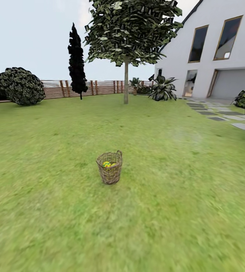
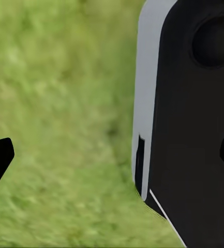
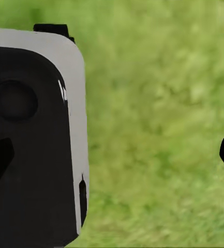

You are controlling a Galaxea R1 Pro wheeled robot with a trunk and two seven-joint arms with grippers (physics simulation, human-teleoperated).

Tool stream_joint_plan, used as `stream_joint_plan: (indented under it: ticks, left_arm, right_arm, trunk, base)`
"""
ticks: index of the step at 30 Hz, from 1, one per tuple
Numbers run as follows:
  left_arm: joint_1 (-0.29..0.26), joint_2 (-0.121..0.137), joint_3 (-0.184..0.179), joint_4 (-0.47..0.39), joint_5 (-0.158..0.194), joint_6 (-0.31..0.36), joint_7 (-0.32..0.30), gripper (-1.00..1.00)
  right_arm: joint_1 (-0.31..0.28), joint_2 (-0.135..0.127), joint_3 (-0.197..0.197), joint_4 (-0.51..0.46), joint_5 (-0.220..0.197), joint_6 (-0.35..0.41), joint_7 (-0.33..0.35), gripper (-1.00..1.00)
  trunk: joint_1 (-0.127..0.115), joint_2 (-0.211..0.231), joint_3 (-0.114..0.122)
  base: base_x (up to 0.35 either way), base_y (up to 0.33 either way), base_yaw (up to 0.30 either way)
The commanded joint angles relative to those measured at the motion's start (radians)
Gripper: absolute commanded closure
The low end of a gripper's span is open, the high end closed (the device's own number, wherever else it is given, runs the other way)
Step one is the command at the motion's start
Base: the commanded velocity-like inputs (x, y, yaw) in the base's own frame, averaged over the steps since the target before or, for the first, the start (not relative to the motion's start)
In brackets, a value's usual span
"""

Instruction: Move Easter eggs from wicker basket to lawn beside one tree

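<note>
The brown woven wicker basket stood upright on the mottled green lawn, near and about central ahead, with bright yellow patterned Easter eggs showing inside; their count could not be told. The tall grey-trunked leafy tree rose far behind it, slightly right, before the brown slatted fence.

The step in hand seemed the approach. Doing it well probably meant driving straight on and stopping with the basket just ahead, within reach of either arm.

In the wrist views both claws' fingertips sat wide apart over grass, holding nothing: the left gripper and the right gripper.
</note>
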Motion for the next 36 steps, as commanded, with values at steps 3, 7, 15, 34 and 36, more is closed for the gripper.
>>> stream_joint_plan:
  ticks: [3, 7, 15, 34, 36]
  left_arm:
    - [0.001, 0.001, 0.001, -0.008, 0.0, 0.003, -0.001, -1.0]
    - [0.001, 0.001, 0.002, -0.015, 0.0, 0.004, 0.002, -1.0]
    - [-0.001, -0.003, 0.004, -0.162, 0.1, 0.054, 0.001, -1.0]
    - [-0.243, 0.017, 0.071, -0.765, 0.218, 0.718, 0.011, -1.0]
    - [-0.245, 0.022, 0.098, -0.762, 0.217, 0.718, 0.011, -1.0]
  right_arm:
    - [-0.001, 0.024, 0.002, -0.044, 0.001, 0.0, -0.006, -1.0]
    - [-0.001, 0.027, 0.004, -0.051, 0.004, -0.001, -0.007, -1.0]
    - [-0.001, 0.025, 0.002, -0.054, 0.003, -0.002, -0.02, -1.0]
    - [-0.139, 0.038, 0.014, -1.001, -0.063, 0.845, -0.136, -1.0]
    - [-0.139, 0.038, 0.012, -0.994, -0.064, 0.846, -0.136, -1.0]
  trunk:
    - [0.001, 0.0, -0.001]
    - [0.001, 0.0, -0.001]
    - [0.001, 0.0, -0.001]
    - [0.001, 0.0, -0.003]
    - [0.001, 0.0, -0.003]
  base:
    - [0.339, 0.019, 0.237]
    - [0.339, 0.026, 0.05]
    - [0.334, 0.081, 0.004]
    - [0.337, 0.042, 0.0]
    - [0.348, 0.0, 0.0]
